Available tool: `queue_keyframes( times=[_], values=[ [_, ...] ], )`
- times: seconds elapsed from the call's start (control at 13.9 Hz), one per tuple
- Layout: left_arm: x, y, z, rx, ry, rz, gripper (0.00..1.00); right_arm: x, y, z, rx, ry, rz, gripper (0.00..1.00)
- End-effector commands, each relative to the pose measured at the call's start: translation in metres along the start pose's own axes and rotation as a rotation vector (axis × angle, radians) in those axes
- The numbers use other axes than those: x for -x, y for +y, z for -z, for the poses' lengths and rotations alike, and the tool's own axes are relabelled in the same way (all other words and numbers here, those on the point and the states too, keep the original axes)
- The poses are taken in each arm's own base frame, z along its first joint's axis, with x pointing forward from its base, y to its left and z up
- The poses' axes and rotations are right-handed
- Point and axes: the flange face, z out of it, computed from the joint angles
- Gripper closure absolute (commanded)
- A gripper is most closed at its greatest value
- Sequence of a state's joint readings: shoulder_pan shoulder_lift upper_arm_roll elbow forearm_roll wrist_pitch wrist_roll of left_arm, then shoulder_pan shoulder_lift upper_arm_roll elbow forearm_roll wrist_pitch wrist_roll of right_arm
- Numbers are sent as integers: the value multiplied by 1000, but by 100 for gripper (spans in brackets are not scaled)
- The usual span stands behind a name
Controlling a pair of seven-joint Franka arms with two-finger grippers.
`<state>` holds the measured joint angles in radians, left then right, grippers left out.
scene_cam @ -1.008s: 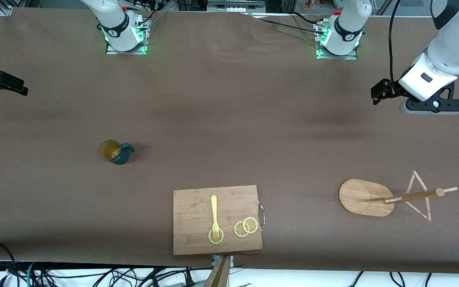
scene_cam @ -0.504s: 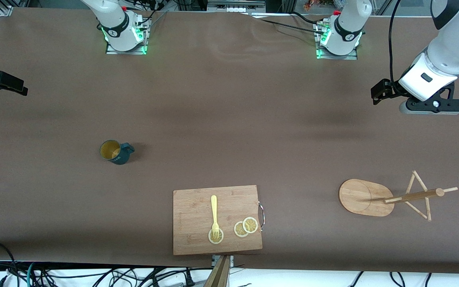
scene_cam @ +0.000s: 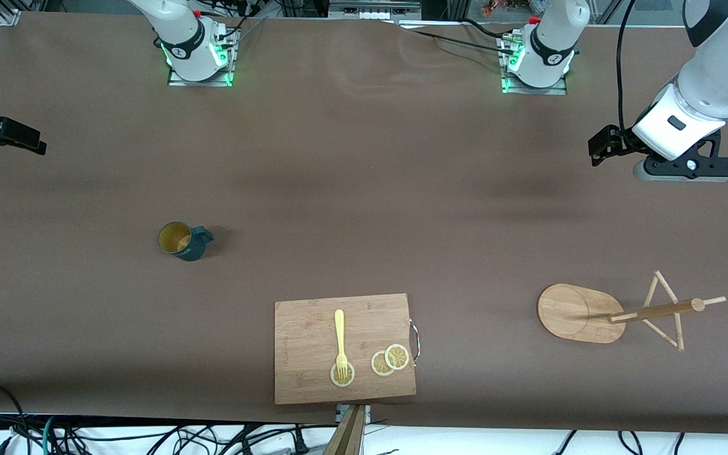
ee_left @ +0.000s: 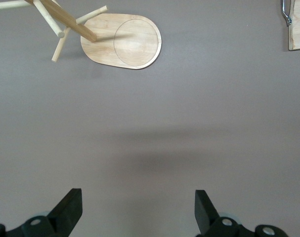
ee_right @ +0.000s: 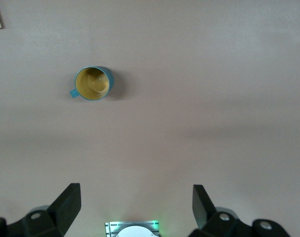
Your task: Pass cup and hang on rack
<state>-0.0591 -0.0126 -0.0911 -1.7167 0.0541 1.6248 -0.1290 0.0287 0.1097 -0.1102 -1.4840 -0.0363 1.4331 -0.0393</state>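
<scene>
While both arms hang high with jaws wide and empty, the cup (scene_cam: pixel 182 241) stands upright toward the right arm's end, well apart from the rack (scene_cam: pixel 617 313). Next, the right gripper (ee_right: pixel 135 207) must descend onto it; the left gripper (ee_left: pixel 138 210) waits.

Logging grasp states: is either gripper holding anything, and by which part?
Nothing held. Left gripper and right gripper are open and empty; the cup stands untouched.
</scene>
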Motion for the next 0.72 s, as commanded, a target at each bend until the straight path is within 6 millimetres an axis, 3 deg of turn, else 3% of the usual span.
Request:
queue_keyframes(
  times=[0.0, 0.36, 0.65],
  values=[
    [-3, 0, 6, 10, -8, -20, 0, -15, 4, -14, 7, -16, -2, 0],
    [-2, 1, 6, 10, -8, -22, 0, -55, -3, -74, 9, -85, 6, 0],
    [-2, 1, 6, 10, -9, -22, 0, -88, -22, -126, 1, -82, 29, 0]
  ],
)
